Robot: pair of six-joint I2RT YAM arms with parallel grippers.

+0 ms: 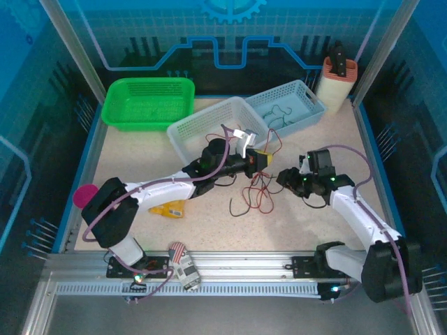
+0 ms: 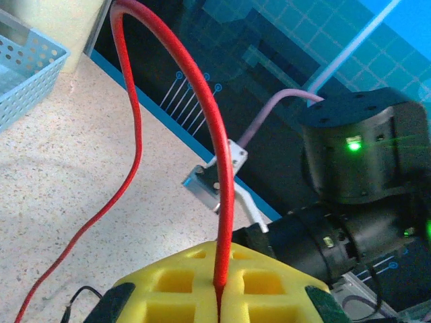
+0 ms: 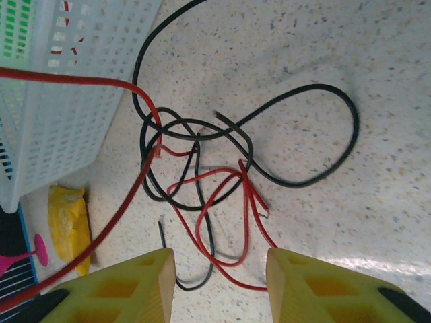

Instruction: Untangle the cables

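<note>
1. Several cables (image 1: pixel 253 194) lie in a loose knot near the middle of the bench (image 1: pixel 140 157), with red and black strands crossing one another.
2. Seen from the right wrist, black cables (image 3: pixel 322 128) swing out in a wide loop toward 3 o'clock of the knot, while thin red loops trail toward 6 o'clock.
3. One red cable (image 2: pixel 205 101) rises off the bench in a tall arch and ends pinched between the yellow pads (image 2: pixel 289 276) of the left pincer (image 2: pixel 219 299). That pincer is clenched on it at 12 o'clock of the knot.
4. The right pincer (image 3: pixel 221 279) faces the knot with its pads apart, released and gripping nothing. In the top view it sits at 2 o'clock of the knot.
5. A white basket (image 1: pixel 209 129) stands at 11 o'clock of the knot, and a pale blue basket (image 1: pixel 286 105) stands at 1 o'clock. A green basket (image 1: pixel 148 101) sits farther off at 10 o'clock.
6. A yellow packet (image 1: pixel 170 209) lies on the bench at 9 o'clock of the knot, close by the left arm.
</note>
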